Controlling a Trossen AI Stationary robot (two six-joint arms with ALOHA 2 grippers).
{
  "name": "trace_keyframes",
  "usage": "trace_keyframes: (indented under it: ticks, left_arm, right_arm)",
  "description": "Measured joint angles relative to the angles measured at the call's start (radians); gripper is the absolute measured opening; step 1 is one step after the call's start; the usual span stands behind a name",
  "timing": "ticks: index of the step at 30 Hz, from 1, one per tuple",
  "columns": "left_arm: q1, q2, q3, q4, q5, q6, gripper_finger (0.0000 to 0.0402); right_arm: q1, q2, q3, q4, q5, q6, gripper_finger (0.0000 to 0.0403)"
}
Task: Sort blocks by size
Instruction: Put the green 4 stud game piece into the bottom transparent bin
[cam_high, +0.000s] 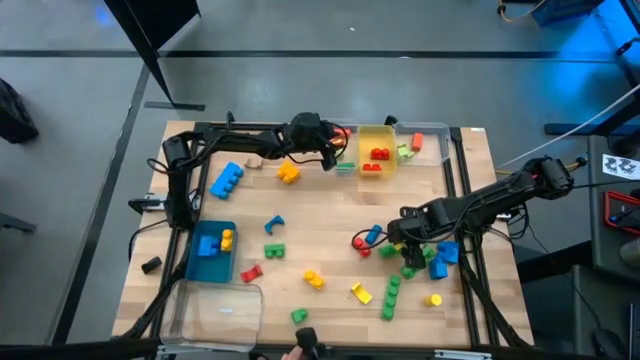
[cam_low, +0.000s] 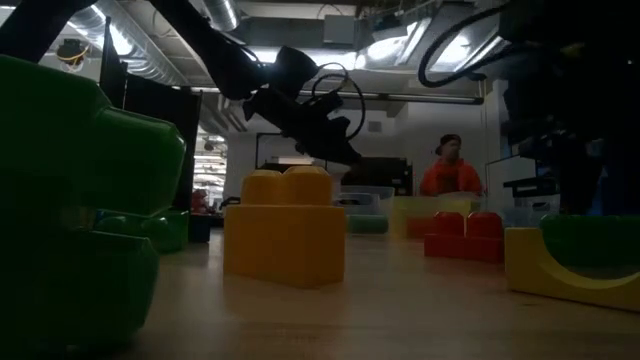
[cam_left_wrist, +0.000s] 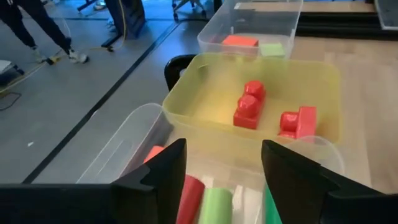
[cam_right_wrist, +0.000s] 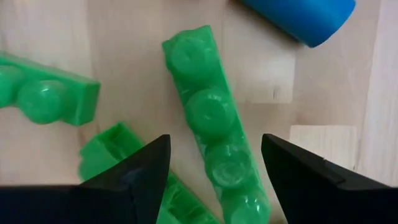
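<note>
High view: I see left gripper (cam_high: 338, 160) at 12 o'clock by yellow bin (cam_high: 377, 133); blocks (cam_high: 390, 296) scattered 5 o'clock. Left wrist view: fingers (cam_left_wrist: 163, 169) spread, empty, over clear bin (cam_left_wrist: 124, 149). Right wrist view: right gripper (cam_right_wrist: 214, 163) wide, straddling, not gripping long green bar (cam_right_wrist: 214, 124).

Two red blocks (cam_high: 377, 159) in yellow bin (cam_high: 377, 134), two grippers, one person (cam_low: 451, 170)

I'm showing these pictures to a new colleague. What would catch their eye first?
Probably the scatter of bright blocks across the wooden table, thickest on its right side, where the right claw hangs open over a long green bar. At the far edge, the left claw stands open over a clear bin beside the yellow bin, which holds red blocks.
</note>
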Motion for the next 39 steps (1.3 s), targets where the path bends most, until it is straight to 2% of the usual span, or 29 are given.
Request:
trace_keyframes:
  ticks: [8,18,21,27,32,39]
  left_arm:
    - [-0.035,0.0,0.0,0.007,0.001,0.016,0.0192]
    - [-0.055,-0.002,0.0,0.007,0.001,0.031,0.0194]
    - [-0.061,-0.002,0.0,0.007,0.001,0.041,0.0194]
    - [-0.094,-0.002,0.0,0.009,0.001,0.035,0.0194]
    - [-0.146,-0.002,0.0,0.009,0.001,0.038,0.0194]
    - [-0.234,-0.028,0.0,0.003,0.001,0.017,0.0194]
  right_arm:
    - [0.0,0.0,-0.032,-0.07,0.022,-0.001,0.0253]
    - [0.0,0.0,-0.12,-0.001,0.054,-0.002,0.025]
    - [-0.001,0.0,-0.133,0.007,0.076,-0.001,0.0229]
    - [-0.003,0.0,-0.136,0.053,0.076,-0.001,0.0135]
    - [-0.003,0.0,-0.117,0.056,0.064,-0.003,0.0135]
    - [-0.003,0.0,-0.018,0.012,0.068,-0.036,0.0135]
